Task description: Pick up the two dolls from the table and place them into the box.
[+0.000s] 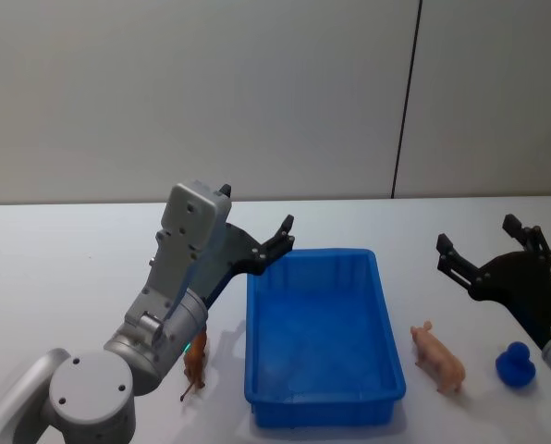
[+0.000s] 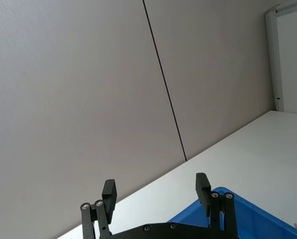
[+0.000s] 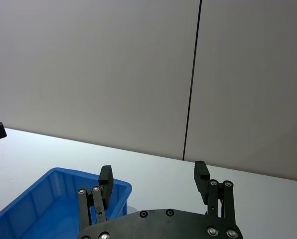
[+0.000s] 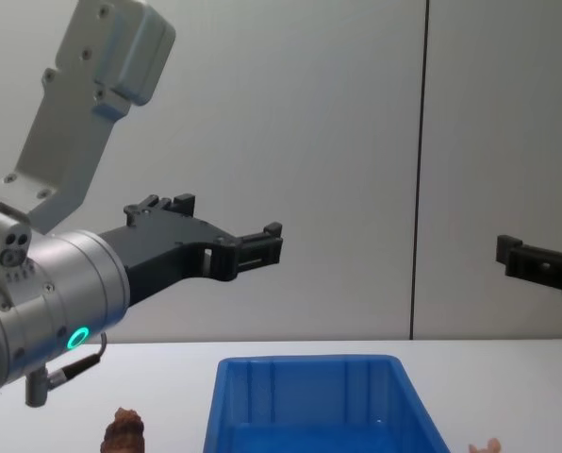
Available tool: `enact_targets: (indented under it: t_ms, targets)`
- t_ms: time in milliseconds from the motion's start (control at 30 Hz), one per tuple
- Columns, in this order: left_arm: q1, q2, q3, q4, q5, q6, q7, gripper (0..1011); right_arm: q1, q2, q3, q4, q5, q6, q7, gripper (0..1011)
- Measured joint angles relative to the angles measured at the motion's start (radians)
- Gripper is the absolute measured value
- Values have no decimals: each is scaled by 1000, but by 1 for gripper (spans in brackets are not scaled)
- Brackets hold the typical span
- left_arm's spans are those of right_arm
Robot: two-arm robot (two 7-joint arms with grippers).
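Jaws apart on left gripper (image 2: 156, 185), right gripper (image 3: 153, 170), dolls (image 1: 196, 368) (image 1: 515, 363) outside blue box (image 1: 314, 253)

A plain grey wall (image 1: 165, 92) (split by one dark vertical seam (image 1: 407, 92)) closes the room behind.

The left gripper (image 2: 156, 184) hangs in the air with its two black fingers (image 2: 203, 186) spread wide and nothing between them. One finger overlaps a rounded corner of the blue box (image 2: 253, 219), which sits on the white table (image 2: 238, 159). The table runs on to a far grey wall (image 2: 88, 99) crossed by a thin dark seam (image 2: 163, 84). A white frame (image 2: 275, 55) stands where the wall ends.
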State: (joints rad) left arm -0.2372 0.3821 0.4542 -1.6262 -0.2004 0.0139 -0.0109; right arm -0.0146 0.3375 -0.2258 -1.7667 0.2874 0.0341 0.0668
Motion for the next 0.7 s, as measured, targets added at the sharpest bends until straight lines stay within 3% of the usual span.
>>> enact_targets:
  t_ms: [333,700]
  targets:
    - [0,0,0,0,0,0,0,1004,-3,6,6,2,9,0,3,1001]
    - [0,0,0,0,0,0,0,1004,-32,71,56,12,83,24,46,1001]
